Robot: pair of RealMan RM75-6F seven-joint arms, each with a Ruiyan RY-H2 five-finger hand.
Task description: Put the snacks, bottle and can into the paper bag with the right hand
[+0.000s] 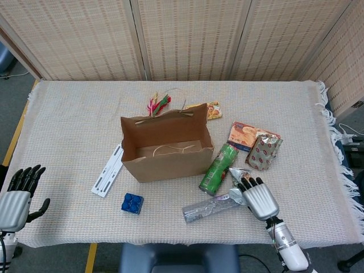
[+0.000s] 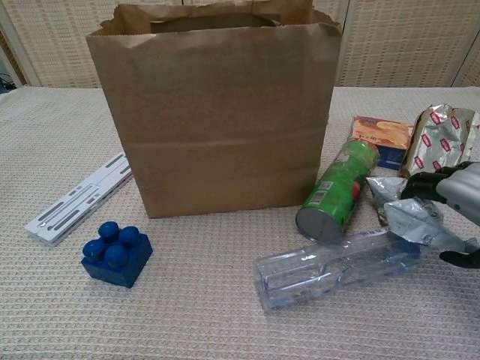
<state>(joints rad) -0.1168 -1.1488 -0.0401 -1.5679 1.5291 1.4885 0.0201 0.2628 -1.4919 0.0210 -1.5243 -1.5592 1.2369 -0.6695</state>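
The brown paper bag [image 1: 165,149] [image 2: 217,120] stands open at the middle of the table. A green can [image 1: 218,169] [image 2: 337,191] lies on its side just right of the bag. In front of the can lies a clear plastic bottle [image 1: 209,208] [image 2: 337,268]. My right hand [image 1: 259,196] [image 2: 452,201] is at the bottle's right end, its fingers and thumb around a crumpled silver snack packet [image 1: 237,181] [image 2: 417,219]. An orange-and-blue snack pack [image 1: 244,135] [image 2: 381,135] and a silver-and-red packet [image 1: 265,151] [image 2: 442,136] lie further back. My left hand [image 1: 20,193] hangs open off the table's left front corner.
A yellow snack packet [image 1: 212,110] and a red-and-green item [image 1: 158,104] lie behind the bag. A white flat strip [image 1: 108,170] [image 2: 79,199] and a blue toy block [image 1: 132,203] [image 2: 116,253] lie to the bag's front left. Folding screens stand behind the table.
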